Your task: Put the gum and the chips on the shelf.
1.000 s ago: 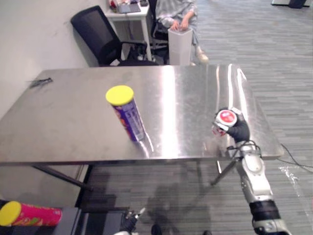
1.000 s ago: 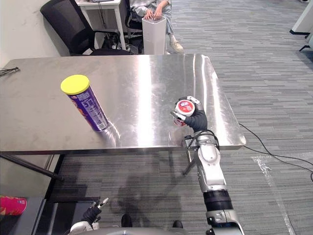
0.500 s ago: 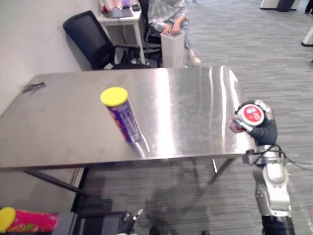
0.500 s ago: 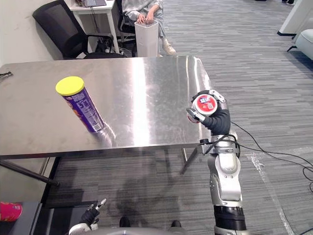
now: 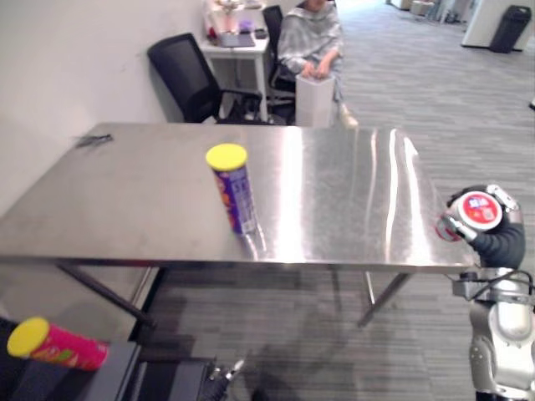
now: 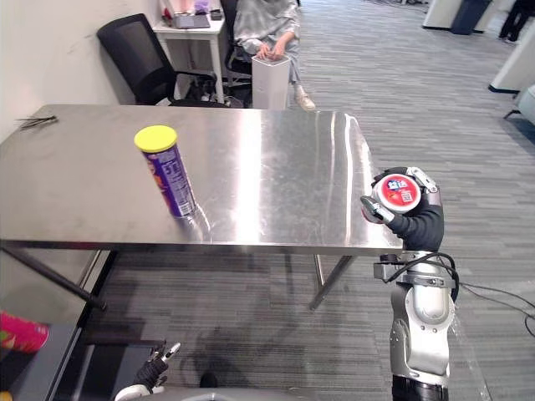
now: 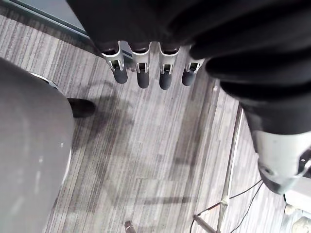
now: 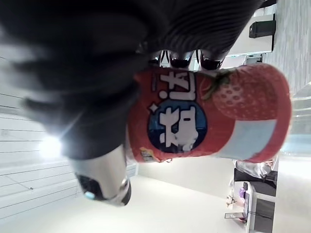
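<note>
Two things of the task are seen well apart. A purple chips can (image 5: 233, 190) with a yellow lid is stood upright on the steel surface (image 5: 125, 192), left of its middle and toward the near edge. A red gum tub (image 5: 477, 209) is held in the right hand (image 5: 499, 244) at the near right corner of the surface, just past the edge and lifted clear of it. In the right wrist view the fingers (image 8: 181, 59) are curled round the tub, whose red side with a strawberry picture is shown, and the thumb is pressed against its other side.

The left hand (image 7: 143, 77) is hung low at the near left, below the level of the surface; its fingers are held straight in a row over the grey striped floor (image 7: 146, 160), and nothing is held by them.

A pink can (image 5: 58, 346) with a yellow lid is stood upright low at the near left, on something dark that cannot be made out. A small dark thing (image 5: 94, 139) is left at the far left corner of the surface. Beyond the far edge, a black chair (image 5: 188, 79) and a small white desk (image 5: 234, 46) are placed by the wall, and a seated person (image 5: 311, 38) is seen with both hands on a tall white box (image 5: 315, 100).
</note>
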